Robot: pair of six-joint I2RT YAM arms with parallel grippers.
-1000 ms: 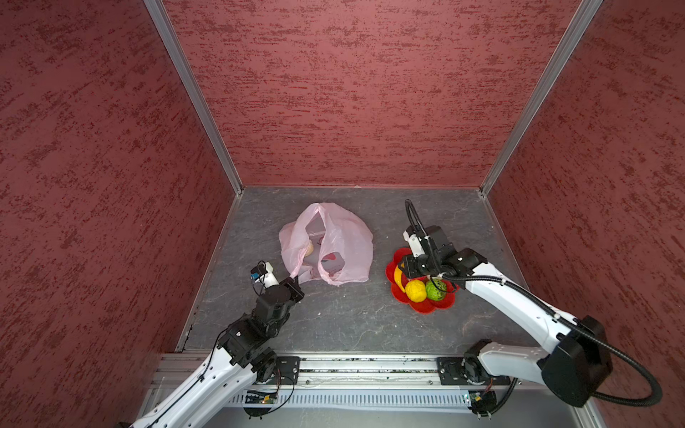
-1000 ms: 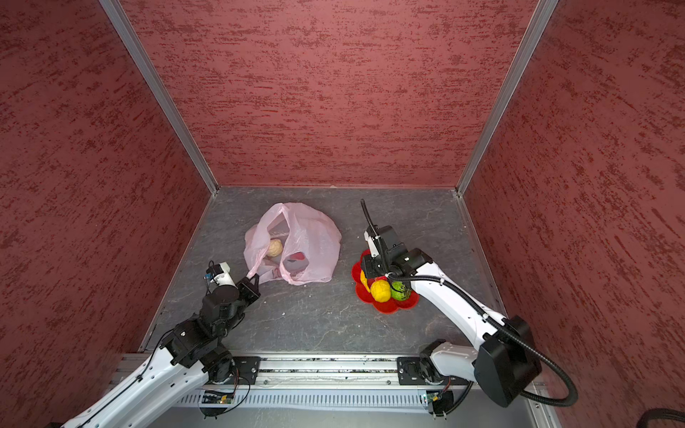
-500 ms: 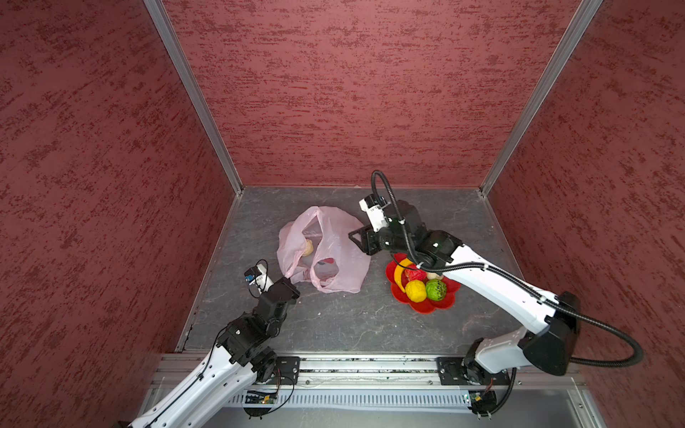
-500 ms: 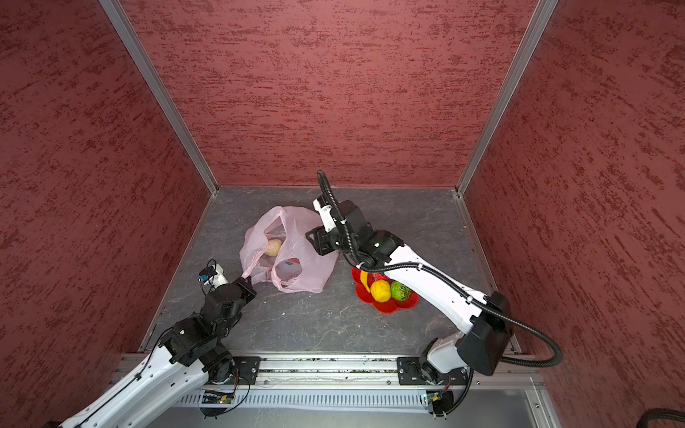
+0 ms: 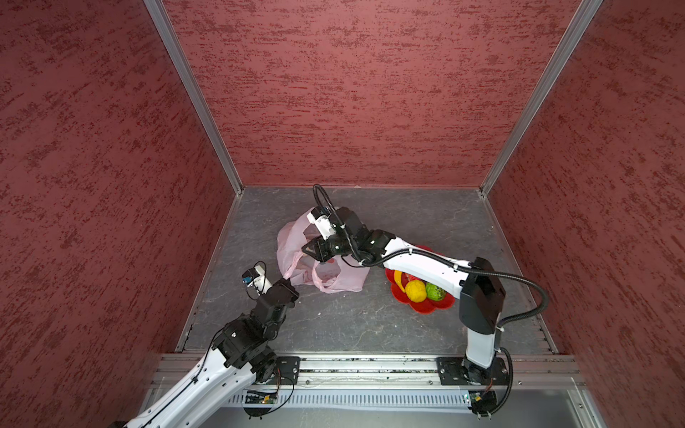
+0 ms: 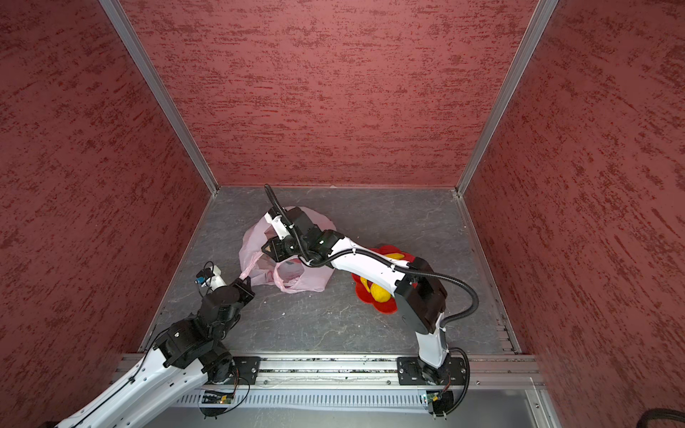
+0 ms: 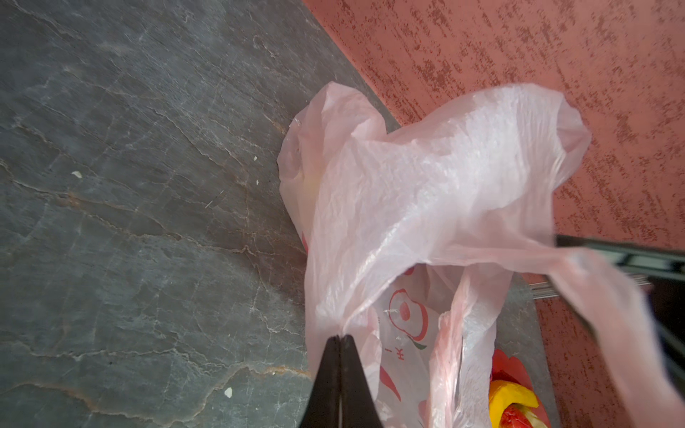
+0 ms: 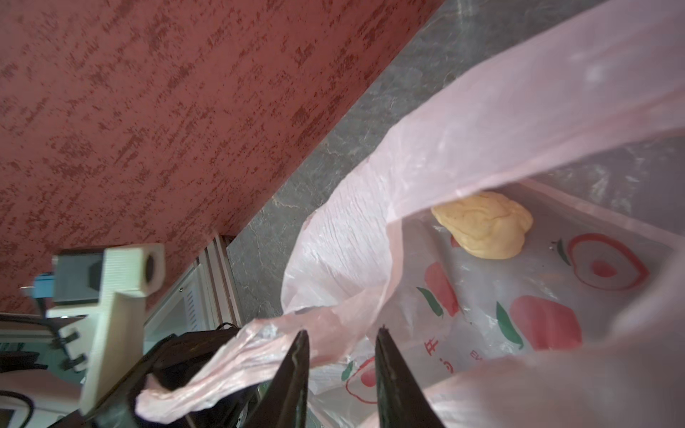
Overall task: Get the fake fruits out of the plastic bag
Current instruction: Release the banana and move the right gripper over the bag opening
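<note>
Sagging on the grey floor (image 5: pixel 370 326), the plastic bag (image 5: pixel 287 246) is thin, crinkly and see-through pale pink, printed with red apples and green leaves. At its eight o'clock corner the left gripper (image 7: pixel 339 338) is pinched tight on a stretched loop handle (image 7: pixel 330 307). The right gripper (image 8: pixel 343 331) pokes into the bag's mouth from three o'clock, jaws standing apart. One beige fruit (image 8: pixel 485 226) lies inside. At the bag's four o'clock, a red plate (image 5: pixel 426 307) carries a yellow ball (image 5: pixel 415 291), a green ball (image 5: pixel 435 291) and a banana (image 5: pixel 398 279).
</note>
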